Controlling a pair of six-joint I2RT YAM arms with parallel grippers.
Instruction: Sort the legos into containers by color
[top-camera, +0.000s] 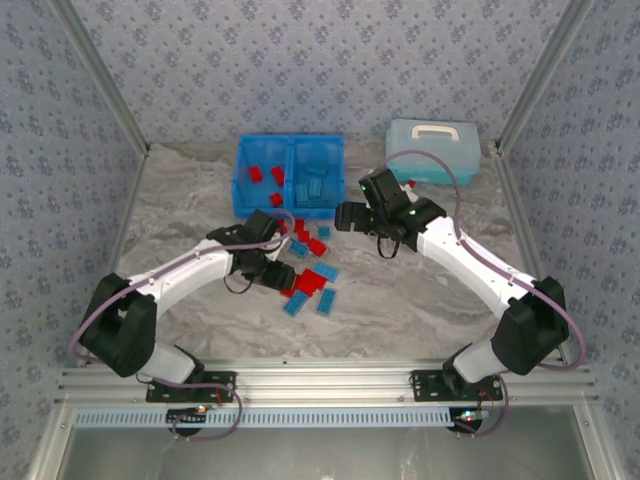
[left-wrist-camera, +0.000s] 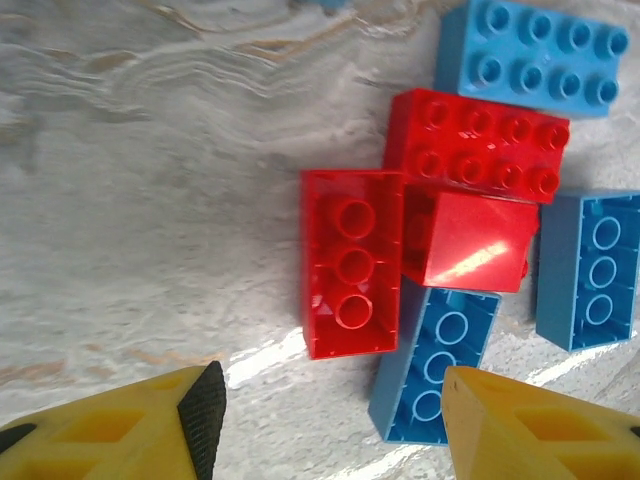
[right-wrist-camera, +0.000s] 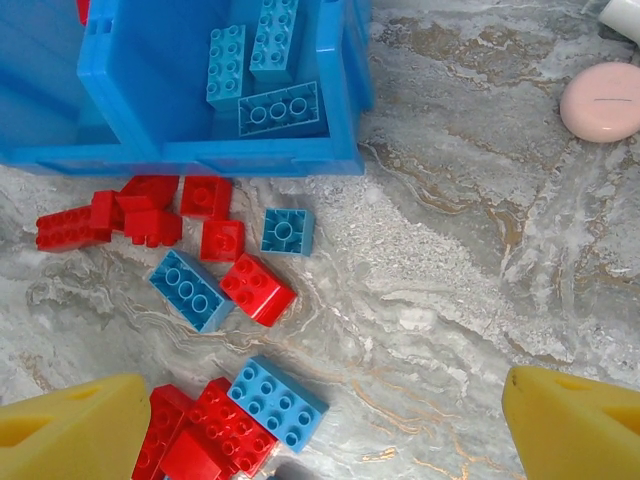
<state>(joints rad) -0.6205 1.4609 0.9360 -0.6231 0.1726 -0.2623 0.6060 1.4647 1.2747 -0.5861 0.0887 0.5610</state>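
Note:
Red and light blue legos lie scattered on the marble table in front of the blue bin. Its left container holds red bricks, its right container blue ones. My left gripper hovers low at the pile's left edge, open with nothing between the fingers. An upturned red brick lies just ahead of it, and an upturned blue brick lies by the right finger. My right gripper hangs wide open above the table near the bin's right container, empty.
A pale blue lidded case stands at the back right. A pink disc lies on the table right of the bin. Loose bricks lie close under the bin's front wall. Patterned walls enclose the table.

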